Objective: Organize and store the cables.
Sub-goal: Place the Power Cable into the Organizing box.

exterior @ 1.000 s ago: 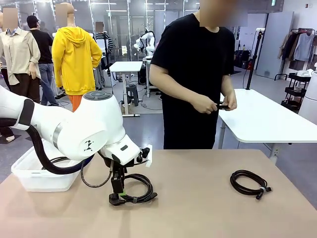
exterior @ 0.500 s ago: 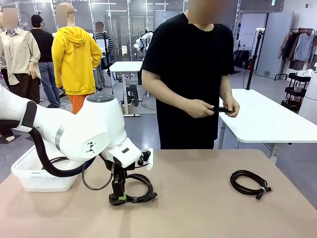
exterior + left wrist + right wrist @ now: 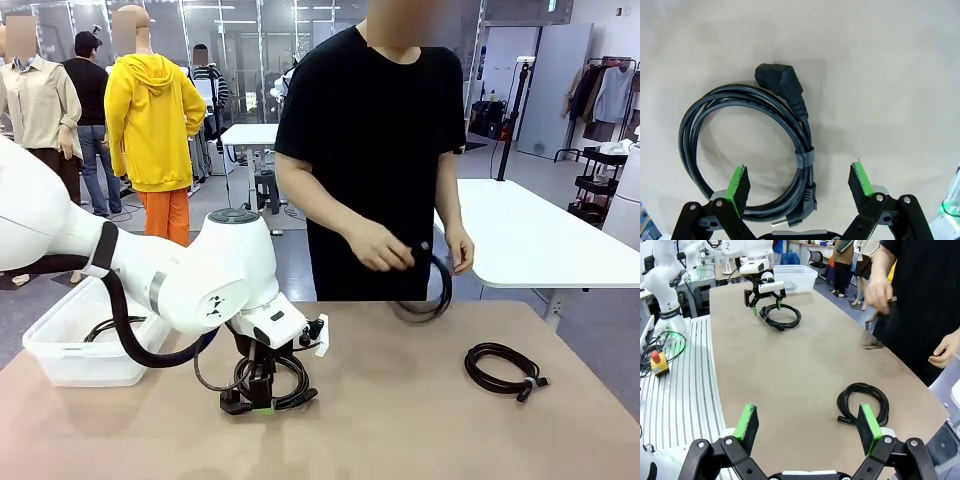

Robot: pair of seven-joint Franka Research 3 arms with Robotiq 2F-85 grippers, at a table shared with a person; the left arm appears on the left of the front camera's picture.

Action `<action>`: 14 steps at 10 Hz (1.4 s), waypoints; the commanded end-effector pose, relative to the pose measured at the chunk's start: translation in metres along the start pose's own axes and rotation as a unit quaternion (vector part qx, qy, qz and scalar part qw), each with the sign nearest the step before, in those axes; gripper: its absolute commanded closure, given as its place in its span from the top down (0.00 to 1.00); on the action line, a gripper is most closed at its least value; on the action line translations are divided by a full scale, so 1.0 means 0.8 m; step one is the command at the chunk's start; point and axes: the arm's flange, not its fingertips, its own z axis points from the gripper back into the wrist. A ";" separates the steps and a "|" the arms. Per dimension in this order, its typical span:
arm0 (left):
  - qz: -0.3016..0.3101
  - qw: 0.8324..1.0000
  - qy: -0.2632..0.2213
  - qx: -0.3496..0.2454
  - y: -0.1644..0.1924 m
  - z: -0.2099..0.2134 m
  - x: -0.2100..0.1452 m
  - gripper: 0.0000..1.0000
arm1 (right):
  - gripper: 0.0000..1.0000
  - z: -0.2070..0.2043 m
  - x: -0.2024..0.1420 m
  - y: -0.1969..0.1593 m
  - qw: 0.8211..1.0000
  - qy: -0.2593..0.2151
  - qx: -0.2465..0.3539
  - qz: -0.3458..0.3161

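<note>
One tied black cable [image 3: 297, 373] lies on the table in front of the bin, and my left gripper [image 3: 255, 396] stands open, straight down over its near side. In the left wrist view the green pads [image 3: 739, 182] flank the coil's tied side [image 3: 804, 159], with the plug [image 3: 778, 80] farther off. A second coiled cable [image 3: 503, 369] rests at the table's right. My right gripper [image 3: 807, 426] is open and empty, held back from that coil [image 3: 863, 402]. The person's hands hold a third cable [image 3: 432, 293] over the far edge.
A white plastic bin [image 3: 60, 352] stands at the table's left end with a dark cord inside it. The person stands against the far edge at the middle. Bare tabletop lies between the two coils.
My left arm has shifted right and settled lower over the coil. The person has stepped left and brought a looped cable down toward the table's far edge.
</note>
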 end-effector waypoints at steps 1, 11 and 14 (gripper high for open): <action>0.001 0.999 0.023 -0.027 0.018 -0.010 0.015 1.00 | 1.00 0.000 0.006 -0.001 1.000 -0.005 -0.001 -0.006; 0.017 0.995 0.079 -0.063 0.031 -0.039 0.033 0.00 | 1.00 0.000 0.006 -0.001 1.000 -0.005 -0.001 -0.006; 0.009 0.996 0.067 -0.061 0.028 -0.025 0.035 0.00 | 1.00 0.000 0.006 -0.001 1.000 -0.005 -0.001 -0.006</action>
